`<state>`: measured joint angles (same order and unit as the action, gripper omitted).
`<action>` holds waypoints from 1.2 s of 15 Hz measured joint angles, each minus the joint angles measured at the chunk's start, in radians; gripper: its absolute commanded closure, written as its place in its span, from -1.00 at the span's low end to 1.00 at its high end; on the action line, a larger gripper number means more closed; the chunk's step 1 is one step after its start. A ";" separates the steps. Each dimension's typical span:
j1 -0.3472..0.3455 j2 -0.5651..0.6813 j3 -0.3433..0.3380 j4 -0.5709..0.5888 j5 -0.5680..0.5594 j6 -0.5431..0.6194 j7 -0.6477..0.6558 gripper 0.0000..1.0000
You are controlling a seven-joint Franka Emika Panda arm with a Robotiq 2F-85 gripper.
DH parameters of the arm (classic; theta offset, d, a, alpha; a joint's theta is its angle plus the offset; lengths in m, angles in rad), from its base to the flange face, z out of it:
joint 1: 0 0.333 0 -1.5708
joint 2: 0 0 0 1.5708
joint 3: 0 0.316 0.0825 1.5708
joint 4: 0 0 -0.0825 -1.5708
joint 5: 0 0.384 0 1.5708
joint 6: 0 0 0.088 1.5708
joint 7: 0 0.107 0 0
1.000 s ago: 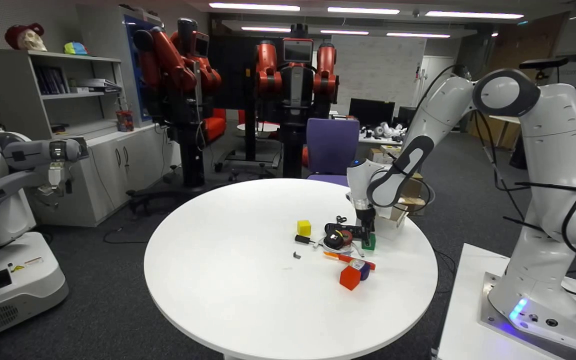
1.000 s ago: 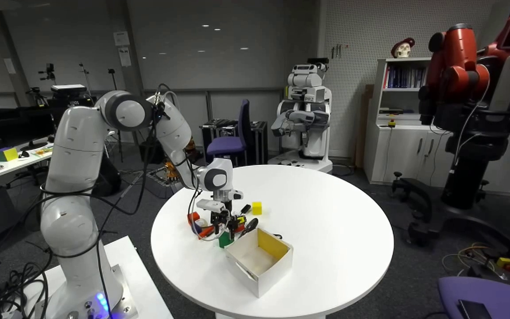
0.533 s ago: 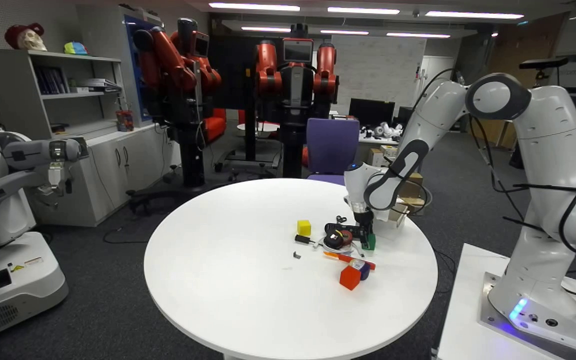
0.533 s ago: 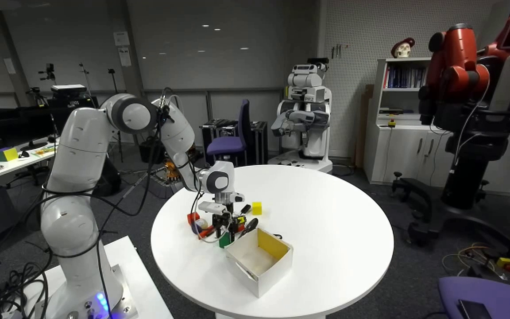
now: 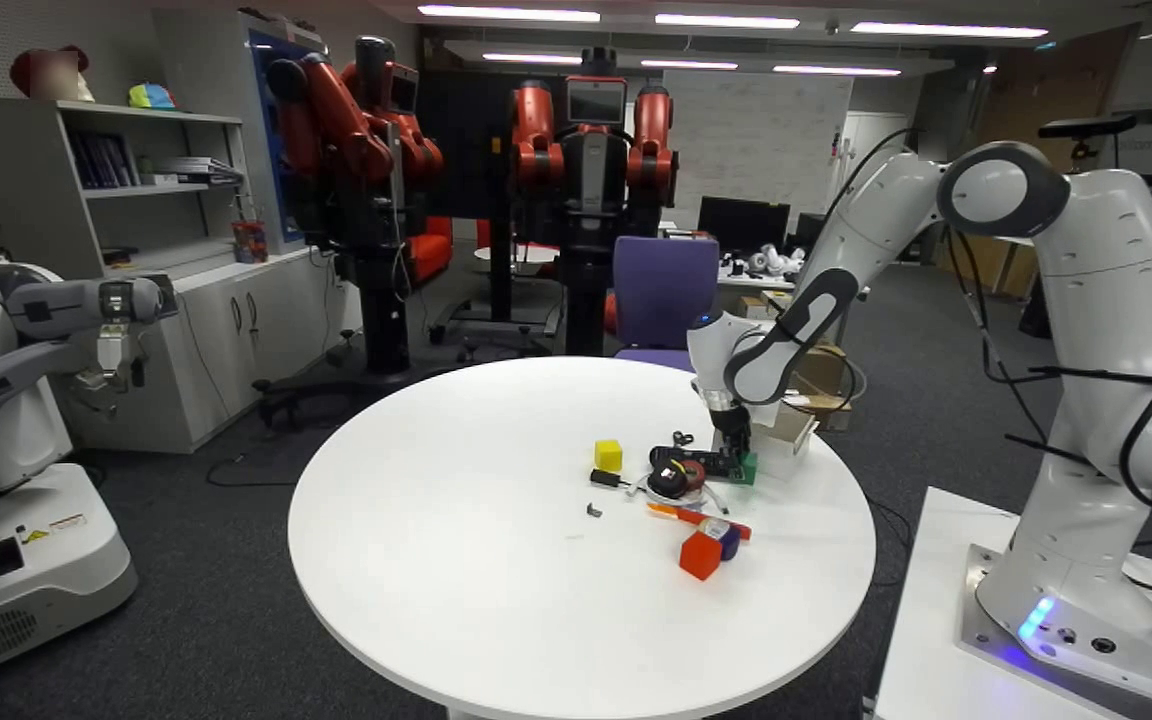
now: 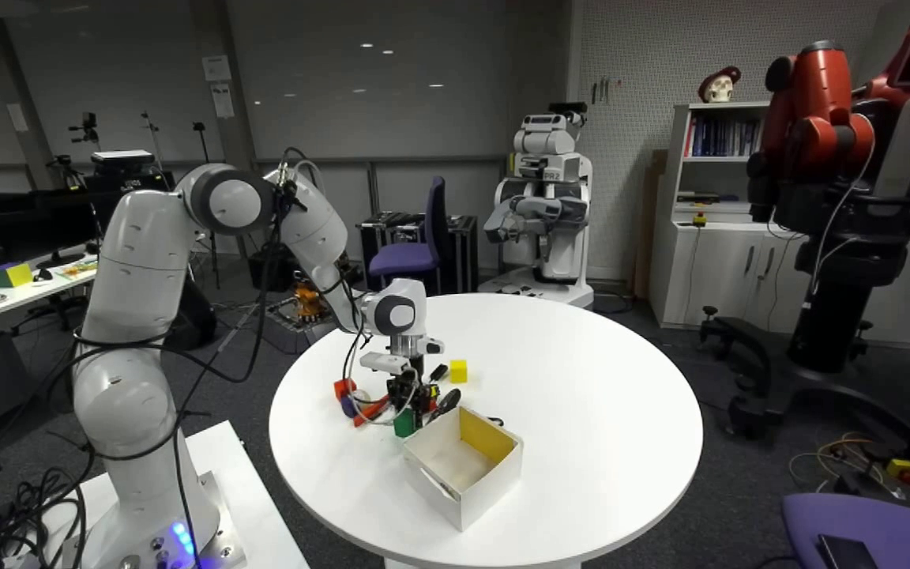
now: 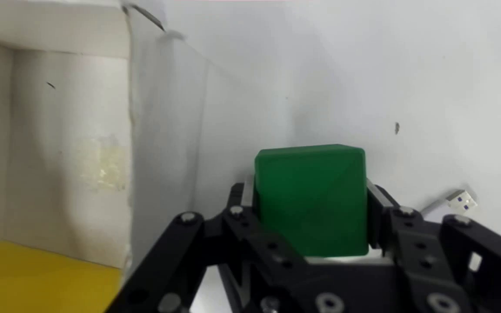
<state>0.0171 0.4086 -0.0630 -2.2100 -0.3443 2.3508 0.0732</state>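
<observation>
Your gripper (image 7: 312, 191) clasps a green block (image 7: 311, 217) beside a white box (image 6: 494, 490) on a round white table (image 5: 456, 520).

In the wrist view, your fingers (image 7: 247, 193) press in on two opposite sides of the block, the box's wall just beside one of them and a USB plug (image 7: 461, 201) near the other. You have the block on the side of the table toward the arm's base (image 5: 1076, 630); whether its underside touches the tabletop, you cannot tell. The box stands open-topped near the table's edge. In an exterior view, a tape measure (image 5: 669, 480) and an orange-and-red tool (image 5: 684, 516) lie near your grip, with a red block (image 5: 701, 555) close to the tool, while a yellow block (image 5: 608, 456) sits well apart, nearer the table's middle.
</observation>
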 measured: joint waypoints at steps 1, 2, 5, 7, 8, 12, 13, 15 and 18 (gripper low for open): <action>0.003 -0.033 -0.013 0.000 -0.003 -0.057 0.014 0.35; 0.006 -0.071 -0.026 0.001 -0.005 -0.123 0.031 0.35; 0.003 -0.214 -0.043 0.002 -0.003 -0.314 0.039 0.35; -0.012 -0.297 -0.045 0.006 -0.003 -0.374 0.042 0.35; -0.023 -0.325 -0.046 0.010 -0.005 -0.383 0.051 0.35; -0.067 -0.325 -0.051 0.016 -0.045 -0.378 0.099 0.35; -0.073 -0.305 -0.051 0.015 -0.061 -0.378 0.115 0.35; -0.077 -0.251 -0.055 0.014 -0.091 -0.372 0.153 0.35; -0.077 -0.161 -0.060 0.017 -0.112 -0.342 0.206 0.35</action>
<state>-0.0596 0.2478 -0.1233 -2.1933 -0.4564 2.0085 0.2787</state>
